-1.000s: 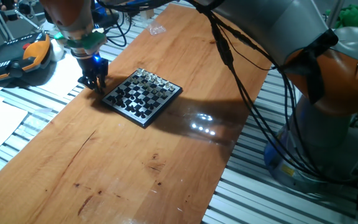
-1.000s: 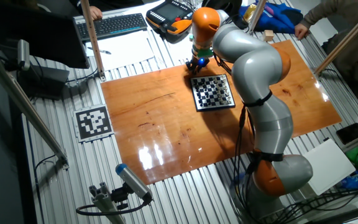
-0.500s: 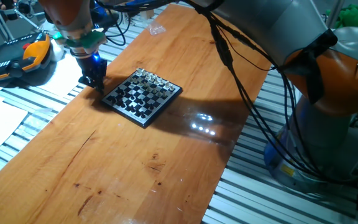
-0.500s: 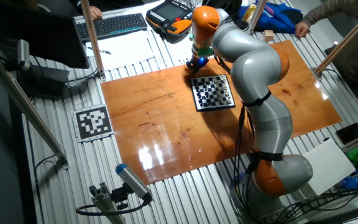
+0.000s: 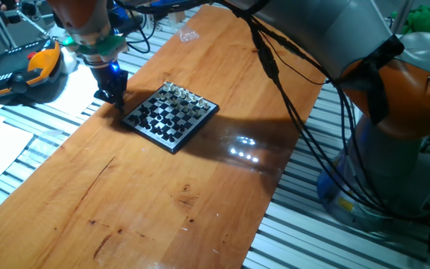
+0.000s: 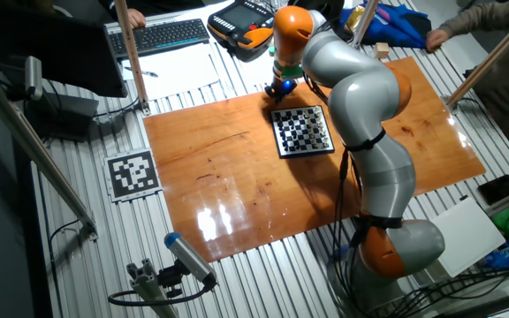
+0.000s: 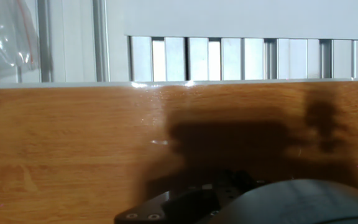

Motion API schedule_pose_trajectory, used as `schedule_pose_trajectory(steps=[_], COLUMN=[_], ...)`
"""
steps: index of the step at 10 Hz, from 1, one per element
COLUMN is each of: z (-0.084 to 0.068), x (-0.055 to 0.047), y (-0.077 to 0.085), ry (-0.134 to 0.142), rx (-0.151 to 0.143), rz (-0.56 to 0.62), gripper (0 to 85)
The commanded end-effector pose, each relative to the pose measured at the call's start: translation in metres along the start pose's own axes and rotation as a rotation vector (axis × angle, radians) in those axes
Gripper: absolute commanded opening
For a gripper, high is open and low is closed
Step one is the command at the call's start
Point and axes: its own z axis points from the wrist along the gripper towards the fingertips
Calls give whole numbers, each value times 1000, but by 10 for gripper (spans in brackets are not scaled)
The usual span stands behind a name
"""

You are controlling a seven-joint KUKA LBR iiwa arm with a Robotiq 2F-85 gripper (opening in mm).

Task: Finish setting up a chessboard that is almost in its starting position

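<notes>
The chessboard point(image 5: 171, 116) is a small black-framed checked board on the wooden table, with tiny dark and silvery pieces on it; it also shows in the other fixed view as the chessboard point(image 6: 303, 131). My gripper point(image 5: 113, 97) hangs just off the board's left corner, close above the wood, and appears as the gripper point(image 6: 276, 91) beyond the board's far corner. Its dark fingers are too small to show their gap or anything between them. The hand view shows bare wood, the gripper's shadow and a dark housing point(image 7: 229, 199); the board is out of that view.
An orange and black teach pendant point(image 5: 22, 69) lies left of the table. A small clear plastic bag point(image 5: 189, 34) rests at the table's far end. Cables point(image 5: 290, 97) and the robot arm's grey links point(image 6: 360, 97) hang over the right side. A keyboard point(image 6: 166, 35) sits beyond the table.
The gripper has risen slightly. The board and its pieces have not visibly moved.
</notes>
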Motion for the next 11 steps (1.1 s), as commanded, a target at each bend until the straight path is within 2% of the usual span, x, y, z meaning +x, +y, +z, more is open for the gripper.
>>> schedule_pose_trajectory(steps=[1, 4, 6, 8, 10, 11], z=[-6, -20, -19, -18, -12, -10], x=[2, 12, 23, 30, 39, 42], y=[2, 7, 12, 16, 18, 19], ry=[5, 13, -9, -9, -24, -23], rx=[0, 3, 19, 18, 34, 31], rz=[4, 25, 40, 47, 52, 54], gripper=[170, 170, 170, 170, 170, 170])
